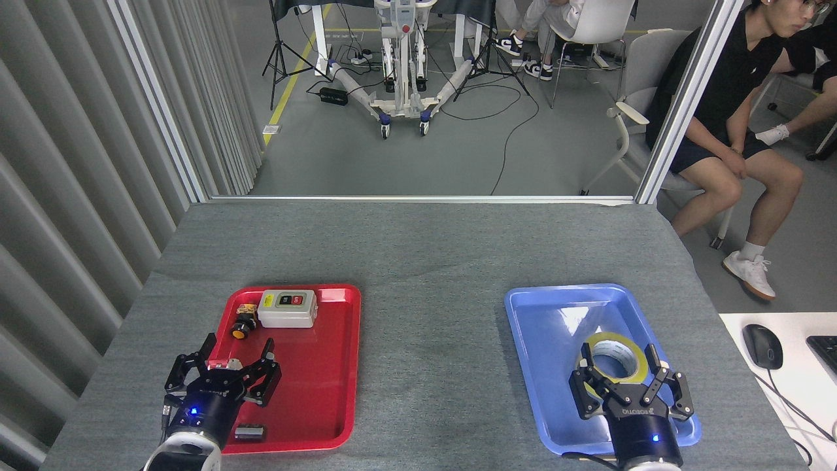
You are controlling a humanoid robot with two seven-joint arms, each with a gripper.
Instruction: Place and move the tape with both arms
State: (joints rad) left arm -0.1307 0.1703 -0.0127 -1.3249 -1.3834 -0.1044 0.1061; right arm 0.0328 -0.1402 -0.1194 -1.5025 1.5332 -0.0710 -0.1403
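Only the head view here, so one angle to go on. The tape (613,357) is lying flat in the blue tray (543,340), toward its near-right part, hole facing up. Looks to me like the "place" part is done, since the roll sits free in the tray with nothing gripping it; any move across to the other side is not yet done.

The right gripper (626,381) sits at the near edge of the roll with its fingers spread wide. They overlap the roll's near rim from this angle, but nothing is clamped, and I can't tell if it's touching or hovering just above.

The left gripper (222,360) is also spread wide and holds nothing, hanging over the near-left part of the red tray (333,366), well apart from the tape. The white switch box (288,308) and a small yellow-and-black part (243,322) sit at that tray's far end, and a little dark piece (248,431) lies near its front edge
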